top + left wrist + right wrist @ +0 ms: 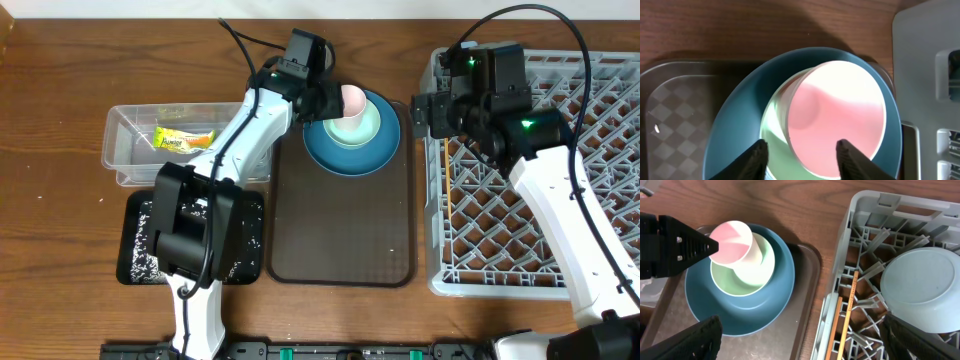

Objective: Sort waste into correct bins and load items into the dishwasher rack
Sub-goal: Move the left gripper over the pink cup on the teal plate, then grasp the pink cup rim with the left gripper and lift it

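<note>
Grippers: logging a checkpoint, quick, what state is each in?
Left gripper: open, straddling the cup rim.
Right gripper: open, empty, over the rack edge.

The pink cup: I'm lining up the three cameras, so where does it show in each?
Overhead: pink cup top centre, in the mint-green bowl on the dark blue plate.
Left wrist: centre-right, mouth toward the camera.
Right wrist: upper left, tilted.
Shared landmark: the dark blue plate beneath it.
</note>
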Tool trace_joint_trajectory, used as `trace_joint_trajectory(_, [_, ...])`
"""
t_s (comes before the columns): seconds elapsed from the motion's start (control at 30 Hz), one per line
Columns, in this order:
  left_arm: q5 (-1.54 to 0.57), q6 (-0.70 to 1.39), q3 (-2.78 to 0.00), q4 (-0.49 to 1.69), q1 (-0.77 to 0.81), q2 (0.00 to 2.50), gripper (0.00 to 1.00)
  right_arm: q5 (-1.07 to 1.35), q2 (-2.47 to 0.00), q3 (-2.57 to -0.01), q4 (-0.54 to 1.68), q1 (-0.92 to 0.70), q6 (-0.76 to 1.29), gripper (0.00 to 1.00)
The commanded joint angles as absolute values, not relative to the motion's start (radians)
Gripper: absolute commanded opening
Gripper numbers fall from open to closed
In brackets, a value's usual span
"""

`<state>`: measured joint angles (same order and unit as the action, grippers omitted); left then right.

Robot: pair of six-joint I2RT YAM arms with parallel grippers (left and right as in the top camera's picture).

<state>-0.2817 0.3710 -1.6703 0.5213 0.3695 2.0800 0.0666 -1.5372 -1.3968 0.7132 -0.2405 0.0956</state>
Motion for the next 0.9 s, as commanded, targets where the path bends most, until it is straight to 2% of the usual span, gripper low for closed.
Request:
trace_joint_trajectory(0.0, [-0.253,0.372,-1.686,0.517,0.368,2.106,0.44,0.057,-1.541,-1.399,0.711,-0.249,0.104,0.99])
trace_joint_trajectory(0.3, [-0.226,0.372,-1.684,0.513,0.368,2.112,0.41,0.057,-1.541,-1.399,0.711,-0.249,0.104,0.99])
trace_joint_trajectory(0.43, [-0.223,0.372,-1.679,0.502,0.368,2.112,0.27,0.057,-1.541,-1.399,0.712,-0.249,0.104,0.99])
trace_joint_trajectory(0.87, [-0.215,0.372,-1.671,0.488,0.377,2.121,0.26,0.057,-1.541,-1.399,0.712,-0.249,0.104,0.99])
